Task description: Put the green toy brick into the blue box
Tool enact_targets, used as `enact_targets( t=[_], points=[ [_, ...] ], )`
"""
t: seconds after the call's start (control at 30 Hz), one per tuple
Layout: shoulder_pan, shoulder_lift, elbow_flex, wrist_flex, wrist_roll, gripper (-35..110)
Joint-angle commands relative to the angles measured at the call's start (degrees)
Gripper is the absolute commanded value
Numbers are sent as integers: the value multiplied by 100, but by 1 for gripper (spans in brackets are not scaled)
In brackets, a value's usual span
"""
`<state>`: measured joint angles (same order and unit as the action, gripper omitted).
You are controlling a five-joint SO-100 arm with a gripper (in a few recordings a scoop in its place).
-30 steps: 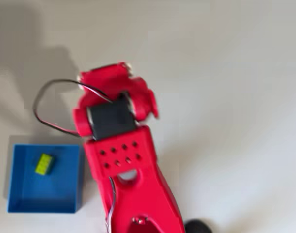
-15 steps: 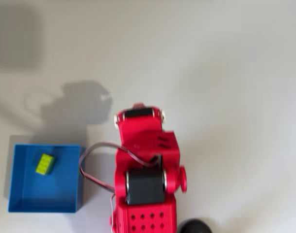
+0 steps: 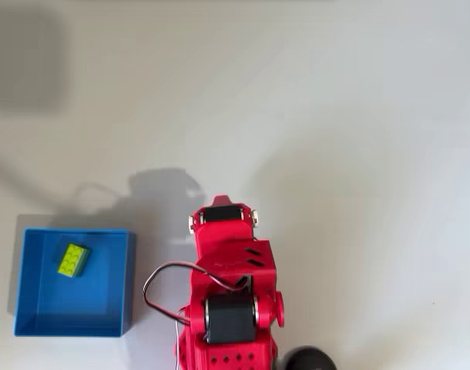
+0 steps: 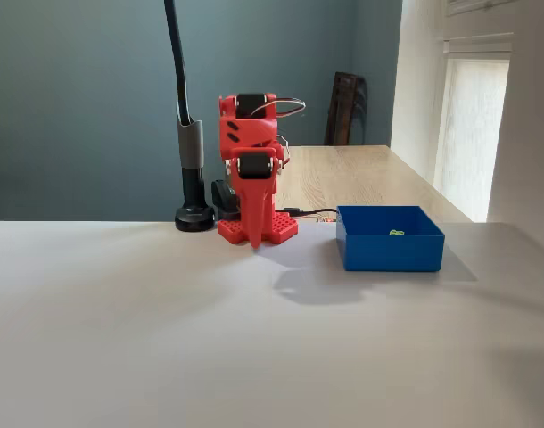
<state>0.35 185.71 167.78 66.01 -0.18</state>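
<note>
Green toy brick (image 3: 72, 260): lying studs-up inside the blue box (image 3: 35, 324), near its far wall in the overhead view. My gripper (image 4: 255, 234): folded back over my base, empty, fingers apparently together. Task judged complete.

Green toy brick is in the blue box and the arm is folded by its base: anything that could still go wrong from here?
Little, I'd judge.
1. The green toy brick lies near the far wall of the blue box, which is shallow; a knock might tip it out.
2. The arm's loose wire loops out toward the box and could snag its rim on a swing.
</note>
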Motion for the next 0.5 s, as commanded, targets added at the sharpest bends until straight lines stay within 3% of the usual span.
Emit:
enact_targets(
  t=[0.0,0.47],
  points=[
    [158,114,290,-396,-132,0],
    [281,114,923,-1002,-114,0]
  ],
)
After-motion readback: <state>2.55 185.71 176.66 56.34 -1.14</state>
